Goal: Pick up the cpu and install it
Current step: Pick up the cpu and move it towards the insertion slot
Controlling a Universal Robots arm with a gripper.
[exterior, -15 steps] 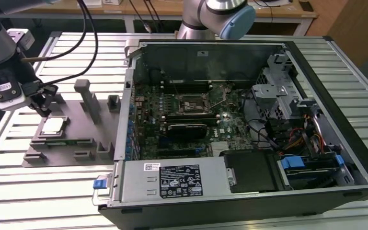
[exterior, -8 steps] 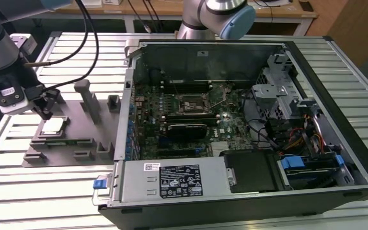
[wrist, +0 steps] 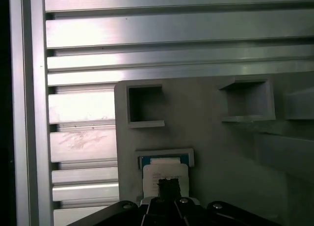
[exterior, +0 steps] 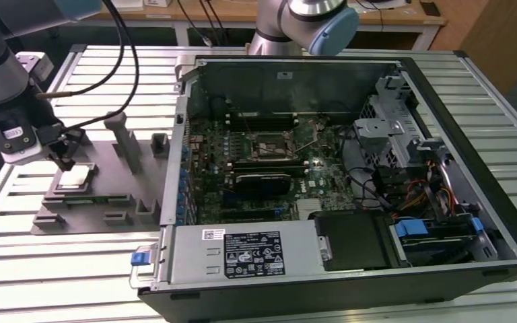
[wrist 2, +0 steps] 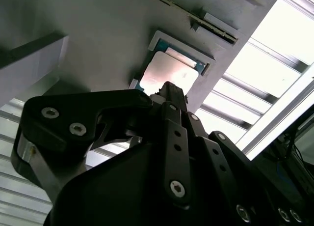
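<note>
Exterior view looks down; both wrist views closely face the cpu (wrist 2: 169, 72) (wrist: 164, 171).

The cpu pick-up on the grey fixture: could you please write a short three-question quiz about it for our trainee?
1. True or false: the cpu is already seated inside the computer case.
2. The claw is nearest to: A the cpu, B the computer case, C a loose screwdriver.
3. Fill in: in the exterior view, the grey fixture lies to the computer case's ____.

Key: 1 false, it rests in a pocket of the grey fixture; 2 A; 3 left.
</note>
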